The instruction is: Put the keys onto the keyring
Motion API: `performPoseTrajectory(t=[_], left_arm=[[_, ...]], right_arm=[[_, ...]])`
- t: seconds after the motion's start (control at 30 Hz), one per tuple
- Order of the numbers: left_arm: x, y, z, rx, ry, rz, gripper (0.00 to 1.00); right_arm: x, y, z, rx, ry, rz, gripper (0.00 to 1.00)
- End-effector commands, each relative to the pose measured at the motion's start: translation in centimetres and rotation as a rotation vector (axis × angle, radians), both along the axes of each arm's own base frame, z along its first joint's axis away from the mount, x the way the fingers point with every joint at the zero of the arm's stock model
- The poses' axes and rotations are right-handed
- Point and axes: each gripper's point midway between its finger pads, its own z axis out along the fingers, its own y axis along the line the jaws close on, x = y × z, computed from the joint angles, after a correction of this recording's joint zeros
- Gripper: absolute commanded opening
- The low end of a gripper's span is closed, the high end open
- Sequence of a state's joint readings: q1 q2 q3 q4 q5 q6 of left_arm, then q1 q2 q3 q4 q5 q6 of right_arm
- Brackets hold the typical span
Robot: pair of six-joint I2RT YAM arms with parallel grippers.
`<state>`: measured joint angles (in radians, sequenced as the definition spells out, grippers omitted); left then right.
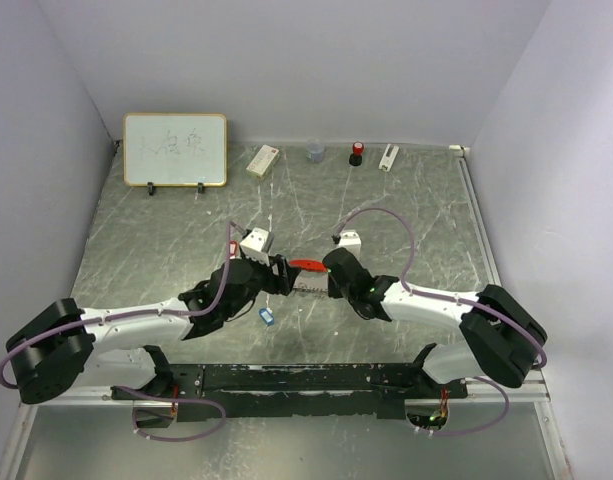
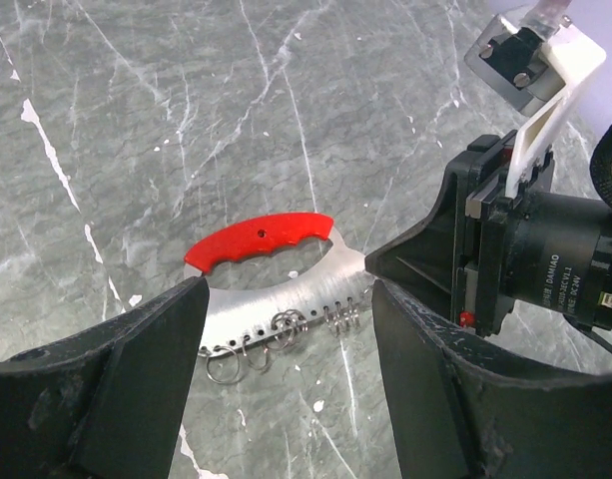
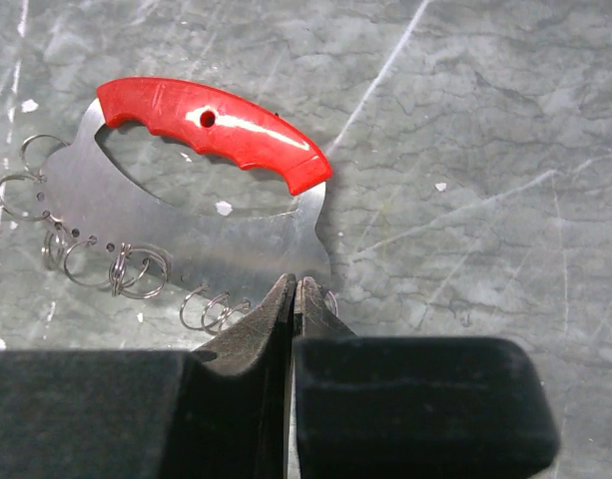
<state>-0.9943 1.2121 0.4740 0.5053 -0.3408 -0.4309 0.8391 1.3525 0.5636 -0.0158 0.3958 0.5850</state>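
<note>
The keyring [image 2: 261, 238], a flat silver metal plate with a bright red moulded grip along one long edge and a row of thin wire rings [image 3: 136, 271] strung through holes along the other, lies flat on the grey marbled bench [image 1: 436, 220], at its middle, between the two arms.

The left claw [image 2: 289, 285] stands wide, both black fingers up above the bench near one end of the plate, so the keyring is not in the gap. Neither finger is touching the plate. Nothing is clamped in this claw.

The right claw [image 3: 294, 289] is closed tight, its two fingertips pressed together to a narrow point. That point meets the ringed edge of the plate near the corner under the tip of the red grip, with one small ring just beside it. Whether a sliver of metal is pinched between the tips cannot be told.

A tiny key with a blue plastic head [image 1: 267, 317] lies loose on the bench, near the left claw on the side toward the arm bases, apart from the keyring.
</note>
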Motion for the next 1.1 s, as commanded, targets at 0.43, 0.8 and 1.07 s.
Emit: performPoseTrajectory(t=[0.43, 0.8, 1.07], left_arm=[[-0.5, 1.2, 2.2, -0.060, -0.057, 0.020, 0.78], [-0.9, 2.4, 4.0, -0.100, -0.101, 0.030, 0.78], [-1.4, 3.4, 5.0, -0.119, -0.134, 0.034, 0.78]], right_arm=[[0.9, 4.1, 5.0, 0.206, -0.096, 0.099, 0.00], [1.4, 5.9, 8.7, 0.328, -0.167, 0.137, 0.00], [1.5, 7.1, 9.7, 0.383, -0.175, 0.159, 0.00]])
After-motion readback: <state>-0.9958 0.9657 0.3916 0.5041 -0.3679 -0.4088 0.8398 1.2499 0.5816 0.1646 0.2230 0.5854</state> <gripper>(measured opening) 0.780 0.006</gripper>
